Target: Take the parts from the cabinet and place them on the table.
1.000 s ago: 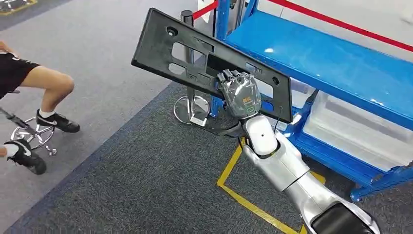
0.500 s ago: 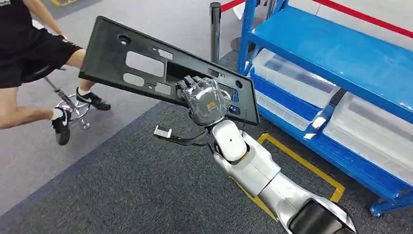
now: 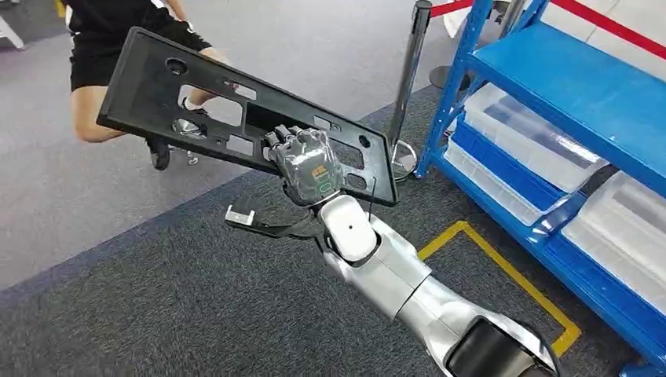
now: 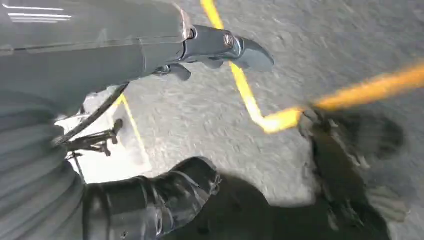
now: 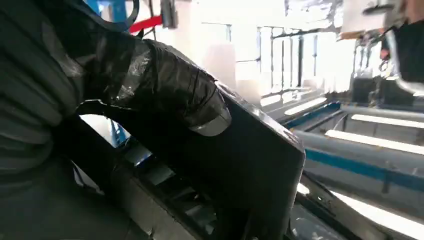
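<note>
A long black plastic panel (image 3: pixel 204 94) with several cutouts is held up above the floor, tilted down toward the right. My right hand (image 3: pixel 308 163) grips it along its lower edge, near its right end. In the right wrist view my thumb wraps over the panel's (image 5: pixel 250 165) edge, with the right hand (image 5: pixel 150 85) closed around it. My left hand (image 4: pixel 90 65) hangs over the carpet with fingers and thumb apart and nothing in it.
A blue shelving rack (image 3: pixel 581 86) with clear plastic bins (image 3: pixel 526 133) stands at the right. A metal stanchion post (image 3: pixel 410 71) rises beside it. A person (image 3: pixel 118 31) in black sits behind the panel. Yellow floor tape (image 3: pixel 503 259) marks the dark carpet.
The whole picture has shifted: the camera turned left, so the rack slid right and the person came up behind the panel. My right hand still grips the panel the same way.
</note>
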You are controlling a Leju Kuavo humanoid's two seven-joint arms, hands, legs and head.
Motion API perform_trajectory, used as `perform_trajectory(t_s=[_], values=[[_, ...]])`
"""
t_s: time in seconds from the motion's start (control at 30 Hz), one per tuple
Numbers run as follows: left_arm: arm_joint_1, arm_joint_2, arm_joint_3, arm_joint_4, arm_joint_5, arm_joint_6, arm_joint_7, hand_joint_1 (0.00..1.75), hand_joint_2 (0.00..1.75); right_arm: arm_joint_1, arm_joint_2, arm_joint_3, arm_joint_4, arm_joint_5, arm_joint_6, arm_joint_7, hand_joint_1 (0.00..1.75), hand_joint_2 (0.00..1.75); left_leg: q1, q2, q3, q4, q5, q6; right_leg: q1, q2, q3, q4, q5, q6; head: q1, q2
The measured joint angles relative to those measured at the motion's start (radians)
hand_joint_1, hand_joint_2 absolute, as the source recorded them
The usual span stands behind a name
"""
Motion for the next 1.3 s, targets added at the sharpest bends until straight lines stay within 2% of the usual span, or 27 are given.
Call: perform_trajectory(t_s=[0.07, 0.13, 0.17, 0.2, 0.27, 0.33, 0.37, 0.43, 0.5, 0.53, 0.6, 0.63, 0.67, 0.7, 0.73, 0.77, 0.83, 0.87, 0.9, 0.93, 1.0, 1.03, 1.1, 1.17, 1.2, 1.23, 1.3], values=[[0.004, -0.002, 0.001, 0.0, 0.003, 0.003, 0.009, 0.0, 1.75, 0.004, 0.0, 0.0, 0.012, -0.004, -0.009, 0.0, 1.75, 1.75, 0.002, -0.025, -0.042, 0.013, 0.024, -0.006, -0.004, 0.0, 0.021, 0.036, 0.048, 0.003, 0.0, 0.0], [0.006, -0.005, 0.006, 0.0, 0.003, 0.003, 0.02, 0.0, 1.75, 0.004, 0.0, 0.0, 0.021, -0.005, -0.011, 0.0, 1.75, 1.75, 0.009, -0.053, -0.086, 0.034, 0.042, -0.017, -0.009, 0.016, 0.112, -0.073, 0.116, 0.003, 0.0, 0.0], [0.006, -0.006, 0.008, 0.0, 0.003, 0.003, 0.024, 0.0, 1.75, 0.003, 0.001, 0.0, 0.022, -0.005, -0.011, 0.0, 1.75, 1.75, 0.012, -0.065, -0.104, 0.047, 0.05, -0.024, -0.013, 0.053, 0.173, -0.16, 0.104, 0.002, 0.0, 0.0], [0.005, -0.007, 0.009, 0.0, 0.003, 0.002, 0.025, 0.0, 1.75, 0.004, 0.003, 0.0, 0.023, -0.006, -0.011, 0.0, 1.75, 1.75, 0.009, -0.075, -0.123, 0.056, 0.056, -0.03, -0.012, 0.091, 0.219, -0.234, 0.059, 0.001, 0.0, 0.0], [0.01, -0.007, 0.012, 0.0, 0.002, 0.003, 0.024, 0.0, 1.75, 0.004, 0.003, 0.0, 0.026, -0.009, -0.009, 0.001, 1.75, 1.75, 0.014, -0.094, -0.132, 0.06, 0.079, -0.04, -0.012, 0.078, 0.215, -0.255, 0.05, -0.004, 0.0, 0.0], [0.022, -0.008, 0.014, 0.0, -0.007, 0.003, 0.022, 0.0, 1.75, 0.004, -0.003, 0.0, 0.024, -0.021, -0.007, -0.006, 1.75, 1.75, 0.015, -0.125, -0.144, 0.048, 0.106, -0.058, -0.009, 0.048, 0.202, -0.256, 0.069, -0.02, 0.001, 0.0], [0.019, -0.01, 0.014, 0.001, -0.01, 0.005, 0.021, 0.0, 1.75, 0.0, -0.016, 0.0, 0.021, -0.033, -0.006, -0.015, 1.75, 1.75, 0.016, -0.086, -0.151, 0.061, 0.079, -0.057, -0.011, 0.027, 0.196, -0.26, 0.084, -0.03, 0.0, 0.0], [0.015, -0.016, 0.015, 0.001, -0.01, 0.003, 0.015, 0.0, 1.75, -0.005, -0.04, 0.0, 0.003, -0.057, 0.003, -0.036, 1.75, 1.75, 0.021, -0.023, -0.181, 0.157, -0.044, -0.067, -0.007, 0.002, 0.174, -0.264, 0.108, -0.041, 0.0, 0.0], [0.017, -0.021, 0.015, 0.001, -0.008, 0.0, 0.011, 0.0, 1.75, -0.01, -0.069, 0.0, -0.014, -0.081, 0.013, -0.057, 1.75, 1.75, 0.031, -0.005, -0.211, 0.316, -0.134, -0.079, -0.004, -0.028, 0.142, -0.263, 0.132, -0.041, -0.001, 0.0], [0.017, -0.023, 0.016, 0.001, -0.006, 0.0, 0.006, 0.0, 1.75, -0.011, -0.076, 0.0, -0.016, -0.087, 0.018, -0.063, 1.75, 1.75, 0.036, -0.003, -0.211, 0.367, -0.128, -0.084, -0.003, -0.044, 0.125, -0.262, 0.144, -0.039, 0.0, 0.0], [0.016, -0.024, 0.018, 0.001, -0.003, -0.002, -0.008, 0.0, 1.75, -0.011, -0.085, 0.0, -0.021, -0.093, 0.022, -0.072, 1.75, 1.75, 0.041, 0.001, -0.166, 0.36, -0.057, -0.09, -0.002, -0.069, 0.093, -0.261, 0.16, -0.034, -0.001, 0.0], [0.015, -0.024, 0.018, 0.001, -0.003, -0.003, -0.017, 0.0, 1.75, -0.012, -0.087, 0.0, -0.022, -0.095, 0.023, -0.073, 1.75, 1.75, 0.041, 0.009, -0.118, 0.311, -0.019, -0.088, -0.001, -0.081, 0.077, -0.26, 0.17, -0.03, -0.001, 0.0], [0.014, -0.024, 0.019, 0.0, 0.0, -0.004, -0.023, 0.0, 1.75, -0.013, -0.088, 0.0, -0.026, -0.096, 0.023, -0.075, 1.75, 1.75, 0.041, 0.037, -0.05, 0.235, -0.02, -0.084, -0.001, -0.092, 0.068, -0.26, 0.18, -0.026, -0.001, 0.0], [0.01, -0.024, 0.019, -0.002, 0.0, -0.004, -0.025, 0.0, 1.75, -0.013, -0.089, 0.0, -0.03, -0.097, 0.024, -0.075, 1.75, 1.75, 0.032, 0.085, 0.042, 0.134, -0.072, -0.078, 0.001, -0.101, 0.065, -0.259, 0.186, -0.02, -0.001, 0.0], [0.007, -0.024, 0.02, -0.005, 0.003, -0.004, -0.027, 0.0, 1.75, -0.017, -0.094, 0.0, -0.032, -0.097, 0.024, -0.076, 1.75, 1.75, 0.02, 0.089, 0.096, 0.032, -0.112, -0.073, -0.002, -0.118, 0.063, -0.257, 0.192, -0.014, 0.0, 0.0], [0.006, -0.024, 0.022, -0.005, 0.003, -0.004, -0.029, 0.0, 1.75, -0.02, -0.097, 0.0, -0.032, -0.097, 0.024, -0.076, 1.75, 1.75, 0.017, 0.082, 0.096, 0.011, -0.125, -0.062, -0.005, -0.132, 0.062, -0.256, 0.201, -0.005, -0.001, 0.0], [0.009, -0.024, 0.025, -0.005, 0.003, 0.003, -0.029, 0.0, 1.75, -0.021, -0.097, 0.0, -0.032, -0.098, 0.024, -0.082, 1.75, 1.75, 0.007, 0.056, 0.084, 0.005, -0.109, -0.042, -0.015, -0.161, 0.065, -0.263, 0.215, 0.01, -0.001, 0.0], [0.01, -0.024, 0.026, -0.005, 0.003, 0.005, -0.028, 0.0, 1.75, -0.022, -0.099, 0.0, -0.032, -0.098, 0.024, -0.082, 1.75, 1.75, 0.015, 0.044, 0.091, -0.005, -0.092, -0.032, -0.019, -0.123, 0.057, -0.254, 0.207, 0.019, 0.0, 0.0], [0.006, -0.026, 0.026, -0.005, 0.003, 0.006, -0.026, 0.0, 1.75, -0.023, -0.099, 0.0, -0.032, -0.098, 0.024, -0.085, 1.75, 1.75, 0.013, 0.036, 0.083, -0.004, -0.085, -0.025, -0.022, -0.061, 0.047, -0.228, 0.177, 0.019, -0.001, 0.0], [0.006, -0.026, 0.027, -0.005, 0.002, 0.006, -0.024, 0.0, 1.75, -0.024, -0.101, 0.0, -0.032, -0.098, 0.024, -0.085, 1.75, 1.75, 0.013, 0.029, 0.074, 0.0, -0.077, -0.014, -0.022, -0.024, 0.022, -0.163, 0.128, 0.018, 0.003, 0.0], [0.008, -0.026, 0.027, -0.005, -0.007, 0.008, -0.011, 0.0, 1.75, -0.022, -0.11, 0.0, -0.029, -0.099, 0.024, -0.085, 1.75, 1.75, 0.008, 0.005, 0.055, 0.006, -0.068, -0.005, -0.019, 0.001, -0.036, -0.008, 0.052, 0.02, 0.002, 0.0], [0.009, -0.026, 0.027, -0.005, -0.021, 0.004, 0.003, 0.0, 1.75, -0.021, -0.113, 0.0, -0.027, -0.101, 0.024, -0.085, 1.75, 1.75, 0.006, -0.014, 0.045, 0.013, -0.064, -0.004, -0.018, 0.004, -0.052, 0.042, 0.04, 0.019, 0.001, 0.0], [0.011, -0.024, 0.025, -0.005, -0.033, -0.003, 0.015, 0.0, 1.75, -0.019, -0.114, 0.0, -0.026, -0.103, 0.024, -0.087, 1.75, 1.75, 0.005, -0.047, 0.027, 0.03, -0.062, -0.006, -0.012, 0.006, -0.016, -0.006, 0.077, 0.012, 0.002, 0.0], [0.013, -0.024, 0.023, -0.005, -0.036, -0.008, 0.019, 0.0, 1.75, -0.024, -0.114, 0.0, -0.027, -0.104, 0.024, -0.088, 1.75, 1.75, 0.005, -0.078, 0.018, 0.049, -0.065, -0.009, -0.011, 0.035, 0.088, -0.181, 0.155, 0.0, 0.002, 0.0], [0.015, -0.026, 0.023, -0.005, -0.037, -0.013, 0.022, 0.0, 1.75, -0.025, -0.114, 0.0, -0.026, -0.105, 0.023, -0.09, 1.75, 1.75, 0.009, -0.087, 0.007, 0.053, -0.067, -0.012, -0.014, 0.086, 0.104, -0.211, 0.135, -0.01, 0.001, 0.0], [0.011, -0.025, 0.021, -0.005, -0.038, -0.018, 0.022, 0.0, 1.75, -0.025, -0.114, 0.0, -0.026, -0.108, 0.023, -0.093, 1.75, 1.75, 0.008, -0.1, -0.003, 0.066, -0.066, -0.018, -0.013, 0.091, 0.109, -0.237, 0.14, -0.007, 0.0, 0.0], [0.017, -0.024, 0.021, -0.005, -0.039, -0.021, 0.022, 0.0, 1.75, -0.026, -0.114, 0.0, -0.026, -0.111, 0.022, -0.097, 1.75, 1.75, 0.021, -0.123, -0.017, 0.061, -0.057, -0.033, -0.004, 0.068, 0.106, -0.237, 0.138, -0.008, 0.003, 0.0]])
